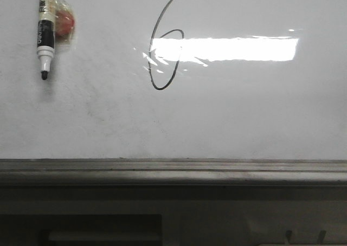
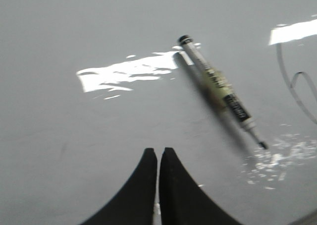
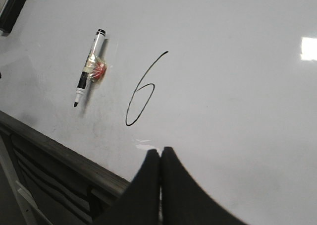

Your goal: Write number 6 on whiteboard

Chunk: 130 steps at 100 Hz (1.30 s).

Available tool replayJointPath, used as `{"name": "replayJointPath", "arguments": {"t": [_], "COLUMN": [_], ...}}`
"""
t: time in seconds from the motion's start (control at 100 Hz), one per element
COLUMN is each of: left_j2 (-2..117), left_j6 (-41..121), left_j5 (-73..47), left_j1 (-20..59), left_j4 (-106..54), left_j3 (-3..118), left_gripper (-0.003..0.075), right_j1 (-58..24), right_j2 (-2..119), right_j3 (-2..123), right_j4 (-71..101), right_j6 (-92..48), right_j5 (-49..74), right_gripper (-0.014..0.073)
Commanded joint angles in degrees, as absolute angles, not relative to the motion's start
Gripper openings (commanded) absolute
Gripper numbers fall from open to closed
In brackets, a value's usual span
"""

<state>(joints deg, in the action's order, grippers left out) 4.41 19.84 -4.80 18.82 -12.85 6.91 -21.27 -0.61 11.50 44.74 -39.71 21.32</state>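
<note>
Whiteboard (image 1: 244, 121) bears the number 6 (image 1: 165, 45), long axis upright, tail slanting up-right.

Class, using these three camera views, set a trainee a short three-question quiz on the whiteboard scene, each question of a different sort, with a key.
1. True or false: the number 6 is already drawn on the whiteboard.
2. The marker lies: A) left of the 6, B) right of it, C) on the ledge.
3. Fill in: the left end effector and the right end effector are both ____ and hold nothing.

Key: 1 true; 2 A; 3 shut.
</note>
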Motion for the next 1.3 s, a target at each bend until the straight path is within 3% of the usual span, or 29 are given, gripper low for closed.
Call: {"name": "replayJointPath", "arguments": {"t": [0.0, 0.26, 1.29], "left_j2": [2.8, -2.1, -2.1], "left_j6": [9.2, 5.7, 7.0], "left_j5": [0.0, 3.9, 0.8], "left_j1": [14.6, 7.8, 7.7], "left_j4": [-4.3, -2.3, -3.1], "left_j3": [6.3, -2.1, -2.3], "left_gripper": [-0.0020, -0.0020, -0.0020], "right_j1": [-21.3, -21.3, -21.3], "right_j2": [-0.8, -0.8, -0.8], "right_j3": [12.9, 12.9, 12.9], "right_j4": [45.8, 45.8, 45.8], "right_j6": [-40.3, -40.3, -40.3], "right_j5": [17.5, 17.5, 17.5], "right_gripper": [-0.0065, -0.0065, -0.0065]}}
